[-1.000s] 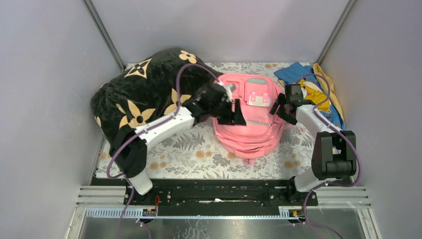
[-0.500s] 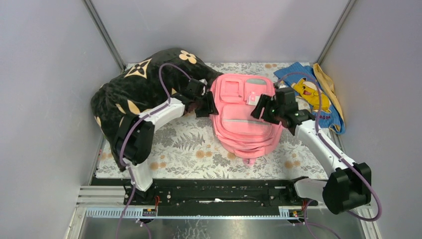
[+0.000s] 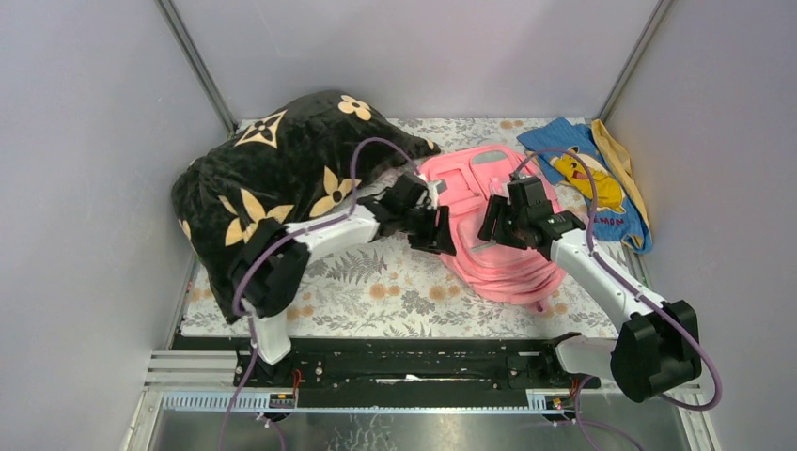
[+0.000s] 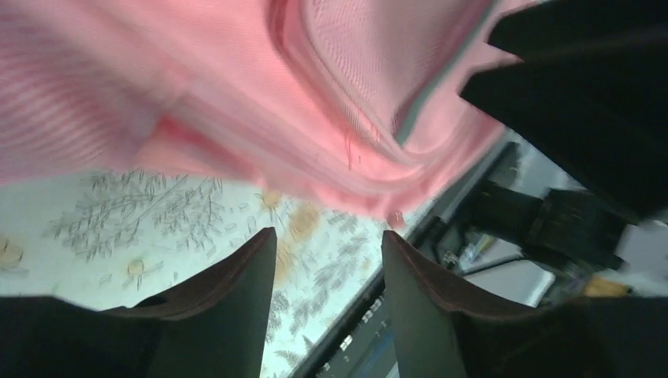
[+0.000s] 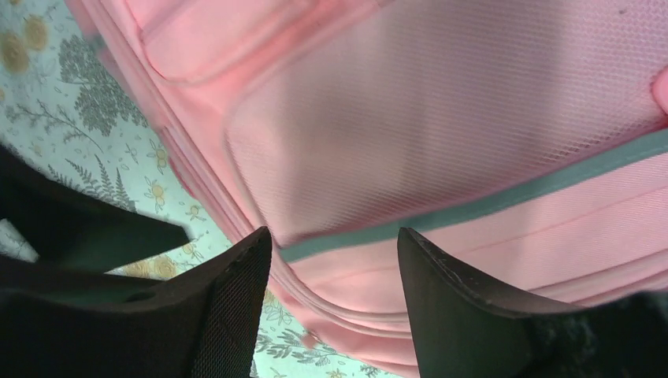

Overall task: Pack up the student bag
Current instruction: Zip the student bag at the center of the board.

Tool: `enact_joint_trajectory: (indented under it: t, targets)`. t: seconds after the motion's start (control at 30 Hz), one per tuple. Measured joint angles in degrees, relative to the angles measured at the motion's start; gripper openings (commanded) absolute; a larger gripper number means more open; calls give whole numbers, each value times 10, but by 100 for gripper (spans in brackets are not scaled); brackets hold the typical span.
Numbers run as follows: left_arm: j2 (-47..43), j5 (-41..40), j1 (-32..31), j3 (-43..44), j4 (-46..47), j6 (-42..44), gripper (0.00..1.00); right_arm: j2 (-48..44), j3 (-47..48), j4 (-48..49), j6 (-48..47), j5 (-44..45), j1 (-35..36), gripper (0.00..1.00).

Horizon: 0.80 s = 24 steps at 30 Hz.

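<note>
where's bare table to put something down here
Widest bare patch: the near strip of floral cover, between the black pillow and the student bag. A thinner strip runs behind the bag, up to the blue cloth. Crowded mid-table: left gripper and right gripper both at the bag.

Plain grey walls (image 3: pixel 404 56) close around me, joined by metal corner posts (image 3: pixel 196 64). Under me lies a fern-and-flower printed tablecloth (image 3: pixel 376 291), evenly lit, edged by a black rail (image 3: pixel 404 362).
</note>
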Motion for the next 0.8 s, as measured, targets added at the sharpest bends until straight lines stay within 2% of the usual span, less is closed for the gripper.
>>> enact_joint_trajectory:
  t: [0.07,0.17,0.23,0.3,0.6,0.73,0.77,0.8]
  targets:
    - [-46,28,12,-40,28,-14,65,-2,8,0,-4,9,0,65]
    - [-103,38,88,-87,64,-48,70,-8,12,1,-5,8,0,62]
    - [-103,29,145,-93,86,-72,74,-13,12,3,-3,8,3,62]
    - [-87,19,174,-99,102,-94,75,-18,11,6,2,9,13,62]
    - [16,34,158,-123,206,-185,71,-62,-45,54,66,39,153,65]
    - [33,37,150,-123,253,-202,64,-49,-84,67,97,43,174,63]
    - [38,38,149,-123,265,-207,56,-46,-91,68,105,45,177,62]
    - [46,41,147,-123,279,-213,37,-45,-94,69,110,45,179,62]
